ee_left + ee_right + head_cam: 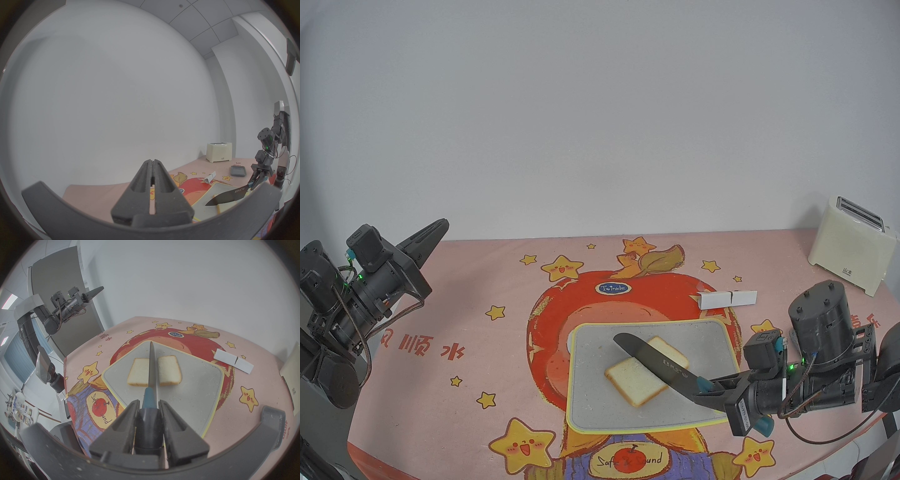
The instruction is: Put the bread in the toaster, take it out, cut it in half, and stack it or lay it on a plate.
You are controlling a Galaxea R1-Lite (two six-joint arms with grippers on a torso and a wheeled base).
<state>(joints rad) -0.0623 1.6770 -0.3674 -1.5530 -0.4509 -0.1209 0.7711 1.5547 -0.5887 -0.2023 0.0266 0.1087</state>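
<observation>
The right gripper (pixel 715 390) has its fingers clamped on the handle of a knife (pixel 653 359). The blade lies across the middle of the bread (pixel 631 382), which sits mid-board (pixel 706 337) with bare board on every side. That arm reaches in low from the table's (pixel 487 275) near right corner. The toaster (pixel 853 253) stands at the far right corner. The left gripper (pixel 434 231), fingers pressed together, is held high over the left edge, well apart.

Bread slice (pixel 631 384) flat on cutting board (pixel 594 400), knife (pixel 656 362) blade across it; toaster (pixel 850 253) back right.
</observation>
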